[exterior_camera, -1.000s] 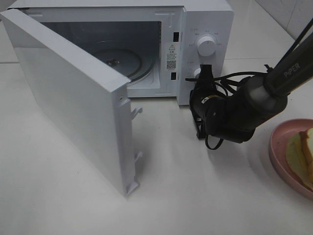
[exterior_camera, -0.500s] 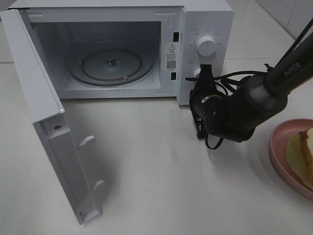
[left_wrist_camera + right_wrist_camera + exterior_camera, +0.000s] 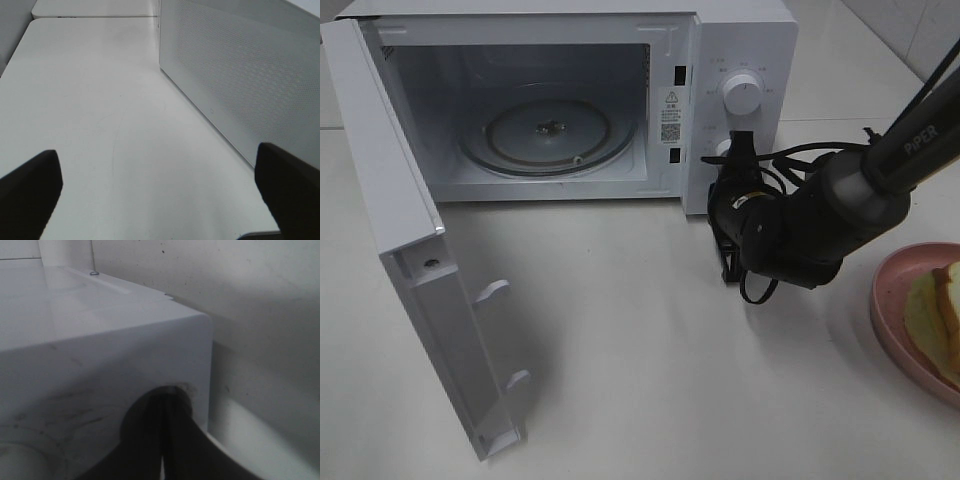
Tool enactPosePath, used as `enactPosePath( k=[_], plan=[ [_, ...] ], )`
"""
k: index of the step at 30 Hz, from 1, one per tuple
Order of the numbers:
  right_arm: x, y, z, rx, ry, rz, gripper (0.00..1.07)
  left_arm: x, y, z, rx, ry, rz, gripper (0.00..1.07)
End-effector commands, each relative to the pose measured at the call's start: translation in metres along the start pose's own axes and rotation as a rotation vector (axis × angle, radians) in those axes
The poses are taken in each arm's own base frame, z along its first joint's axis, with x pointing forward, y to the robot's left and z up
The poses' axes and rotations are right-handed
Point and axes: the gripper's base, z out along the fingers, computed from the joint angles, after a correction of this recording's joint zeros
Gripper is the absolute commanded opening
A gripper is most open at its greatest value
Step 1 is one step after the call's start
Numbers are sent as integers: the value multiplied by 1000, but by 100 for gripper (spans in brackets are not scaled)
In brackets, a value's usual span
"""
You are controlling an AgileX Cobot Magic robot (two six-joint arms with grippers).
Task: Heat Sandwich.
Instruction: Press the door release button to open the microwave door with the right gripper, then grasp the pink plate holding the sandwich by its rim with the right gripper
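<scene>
Sandwich look: the sandwich is white bread with a tan crust, and pale yellow-green filling shows beside the slice; the view's edge cuts it off.
Sandwich place: on the pink plate at the right edge of the surface, well apart from the microwave.
Microwave: white, at the back edge, its door swung wide open, the glass turntable in view.
Writing: "PiPER" on my right arm; a sticker with a warning triangle and a QR code, its print too small to read.
My right tool: fingers pressed together, tip at the panel's lower knob.
My left tool: fingers spread wide over the surface, beside the microwave's perforated side wall.
</scene>
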Motion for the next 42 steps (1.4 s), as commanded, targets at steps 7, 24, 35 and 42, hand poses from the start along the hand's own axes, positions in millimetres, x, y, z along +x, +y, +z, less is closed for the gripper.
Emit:
enactPosePath(
  k=[7,24,35,42],
  plan=[
    [-6,17,-12,-30,59,-47,1,2,0,-3,9,-31,1,101],
    [-21,2,-58,128,108,-61,4,2,0,-3,9,-31,1,101],
    [-23,22,-96,188,220,-338,6,2,0,-3,9,-31,1,101],
    [-21,26,-108,206,306,-631,7,2,0,-3,9,-31,1,101]
  ],
)
